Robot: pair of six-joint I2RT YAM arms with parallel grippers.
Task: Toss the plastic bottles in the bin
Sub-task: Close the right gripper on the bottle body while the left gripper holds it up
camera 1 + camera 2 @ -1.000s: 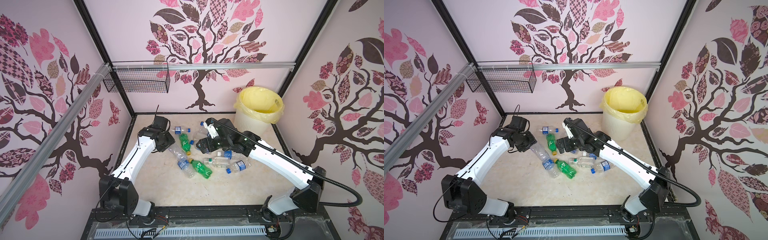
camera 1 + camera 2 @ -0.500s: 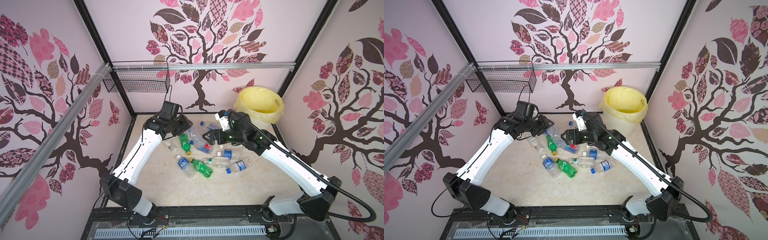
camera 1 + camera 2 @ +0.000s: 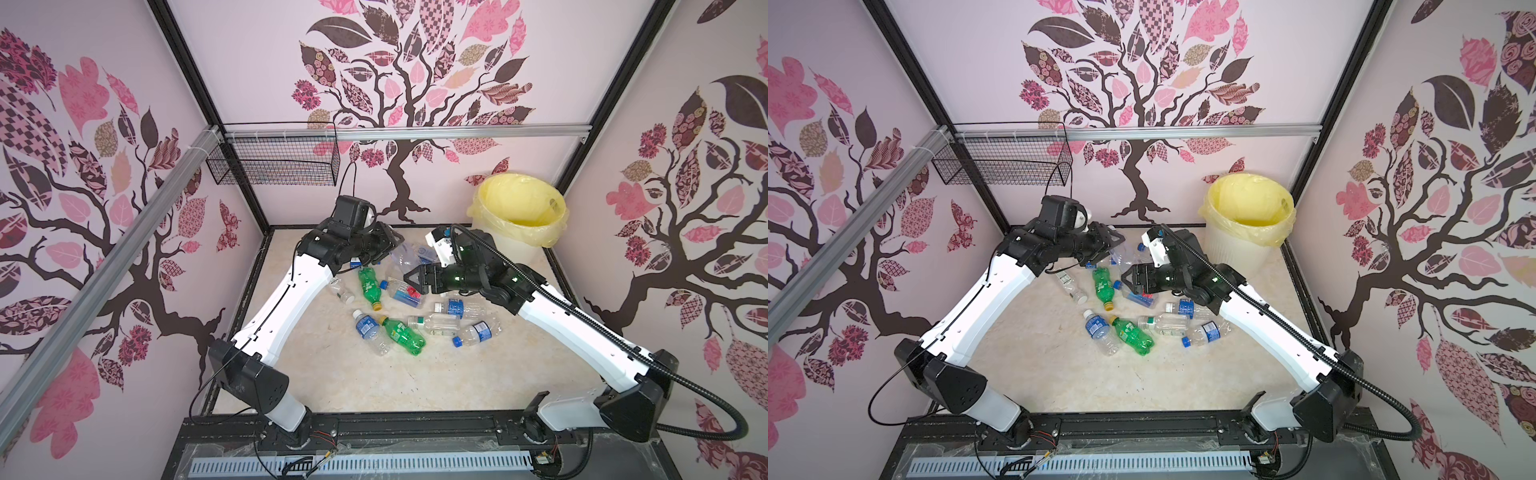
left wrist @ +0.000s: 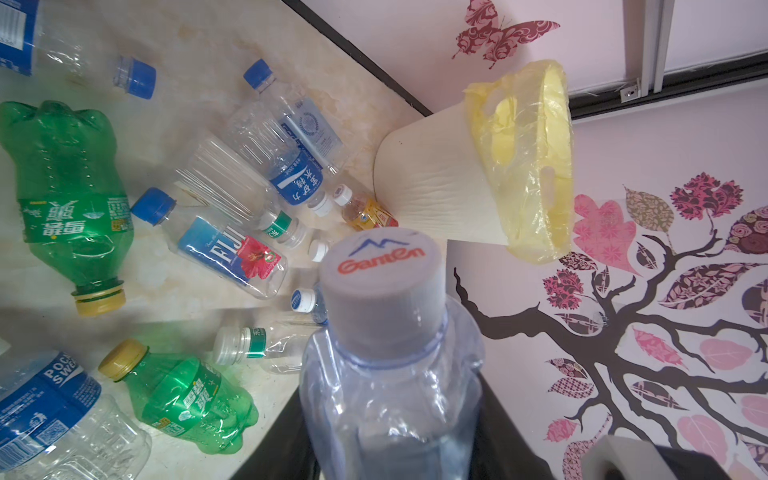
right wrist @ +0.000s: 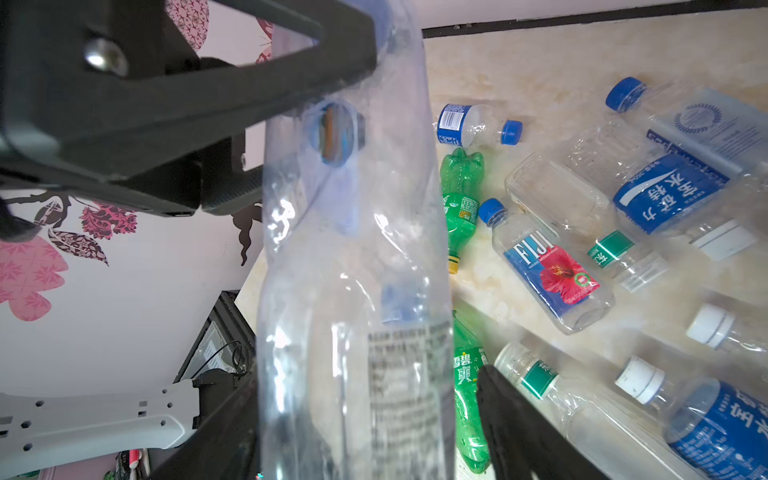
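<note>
Black wire basket (image 3: 274, 163), tree decals (image 3: 400, 83), marbled tabletop (image 3: 374, 386)

Arms (image 3: 582, 332) show white links (image 3: 286, 307), black joints (image 3: 253, 374), a black triangular right gripper (image 3: 411, 280) and ribbed black hose (image 3: 685, 432).

Left arm (image 3: 286, 307): white links, reaching from the lower-left base up to frame centre.
Left gripper (image 3: 390, 243): jaws clamped on a pale blue bottle (image 4: 390, 395).
Right arm (image 3: 573, 328): reaching from the lower-right base toward centre.
Right gripper (image 3: 411, 277): points toward the left of frame, jaws apart on either side of the same bottle.
</note>
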